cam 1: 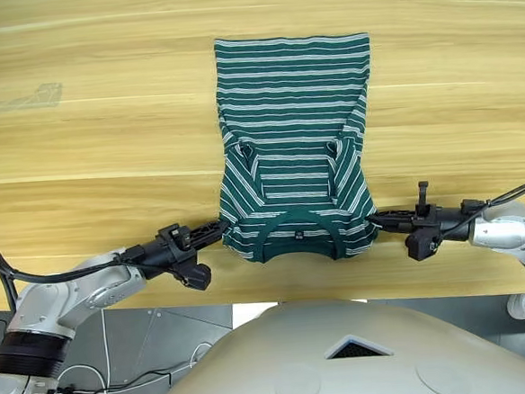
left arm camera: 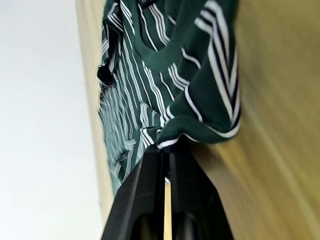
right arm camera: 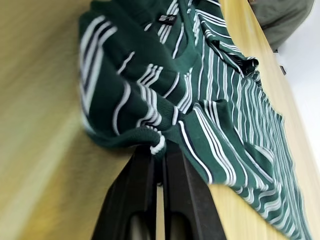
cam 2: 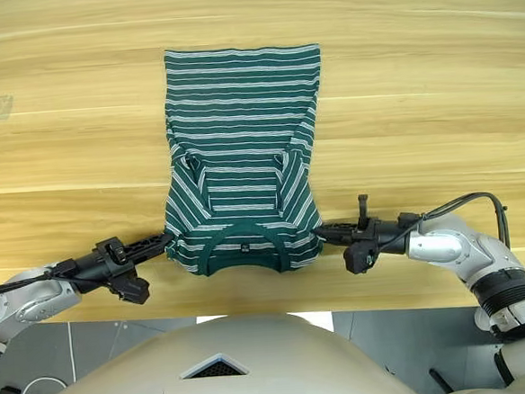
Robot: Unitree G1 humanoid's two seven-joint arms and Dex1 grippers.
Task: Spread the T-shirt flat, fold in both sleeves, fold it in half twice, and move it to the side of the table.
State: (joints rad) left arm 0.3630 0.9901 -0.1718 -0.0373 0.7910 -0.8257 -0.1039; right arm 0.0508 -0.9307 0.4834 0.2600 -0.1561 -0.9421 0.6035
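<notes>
Wooden table [cam 1: 79, 156] bears one T-shirt [cam 1: 293, 114]; left gripper [cam 1: 221, 225] and right gripper [cam 1: 375, 216] pinch its shoulders.

A green striped T-shirt [cam 1: 293, 114] lies on the light wooden table [cam 1: 79, 156].

T-shirt [cam 1: 294, 105] soft matt cloth; table [cam 1: 89, 164] smooth wood, faint sheen; left gripper [left arm camera: 166, 159], right gripper [right arm camera: 157, 156] matt black plastic.

A faint pale patch [cam 1: 27, 96] sits far left, and thin cables [cam 1: 105, 352] cross the grey floor [cam 1: 163, 326].
</notes>
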